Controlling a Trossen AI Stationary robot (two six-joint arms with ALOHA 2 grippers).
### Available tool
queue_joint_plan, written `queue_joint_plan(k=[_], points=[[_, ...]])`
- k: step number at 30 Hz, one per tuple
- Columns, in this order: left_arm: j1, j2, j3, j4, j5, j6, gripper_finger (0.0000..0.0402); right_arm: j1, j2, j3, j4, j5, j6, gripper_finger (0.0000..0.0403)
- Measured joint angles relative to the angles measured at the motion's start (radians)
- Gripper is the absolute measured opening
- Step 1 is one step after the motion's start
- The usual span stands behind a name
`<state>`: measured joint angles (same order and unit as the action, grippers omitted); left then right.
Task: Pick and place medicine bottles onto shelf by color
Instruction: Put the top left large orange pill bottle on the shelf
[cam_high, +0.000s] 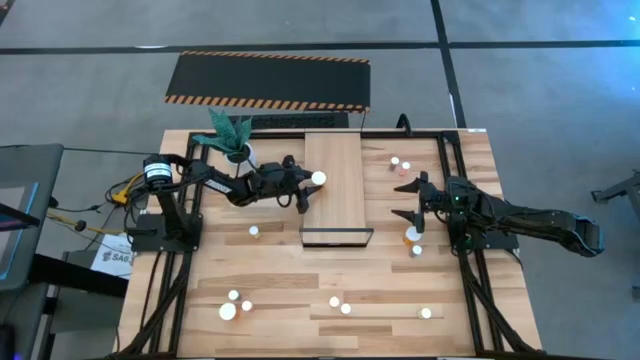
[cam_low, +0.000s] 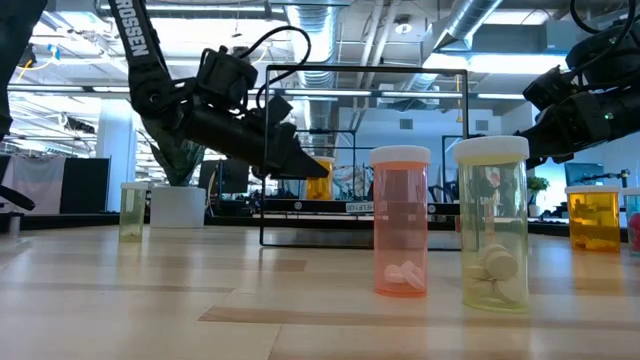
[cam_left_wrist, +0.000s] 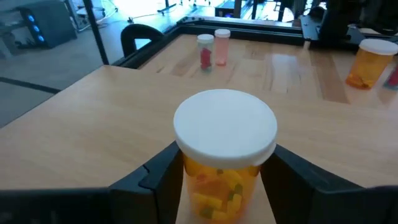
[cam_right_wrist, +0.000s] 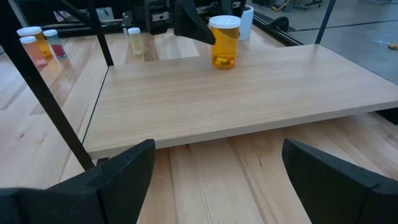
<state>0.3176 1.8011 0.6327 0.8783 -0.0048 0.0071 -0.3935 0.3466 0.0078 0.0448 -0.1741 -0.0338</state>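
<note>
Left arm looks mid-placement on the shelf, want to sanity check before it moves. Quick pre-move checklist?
1. Orange bottle between the left gripper fingers: ok.
2. Bottle upright, white cap on: ok.
3. Bottle base resting on the shelf: ok, it looks seated near the shelf's edge in the right wrist view.
4. Left gripper fully let go or still pinching: still pinching.
5. Right gripper open and empty, on the other side of the shelf, away from the bottle: ok.
6. Shelf space around the bottle free of other bottles: ok.
</note>
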Motion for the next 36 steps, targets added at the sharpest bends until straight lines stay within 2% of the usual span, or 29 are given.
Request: queue_joint_plan(k=[5, 16, 23, 36], points=[[0.020, 0.000, 0.008, 0.009, 0.002, 0.020, 0.0170, 0.000, 0.000, 0.000, 0.000, 0.000, 0.000, 0.0374], [0.102, 0.002, 0.086, -0.089, 0.066, 0.045, 0.0170, 0.000, 0.000, 0.000, 0.000, 0.000, 0.000, 0.0374], [0.146, 0.105, 0.106, 0.042, 0.093, 0.001, 0.0169, 0.000, 0.000, 0.000, 0.000, 0.000, 0.000, 0.0374], [0.146, 0.104, 0.108, 0.071, -0.063, 0.033, 0.0165, 0.000, 0.000, 0.000, 0.000, 0.000, 0.000, 0.0374]])
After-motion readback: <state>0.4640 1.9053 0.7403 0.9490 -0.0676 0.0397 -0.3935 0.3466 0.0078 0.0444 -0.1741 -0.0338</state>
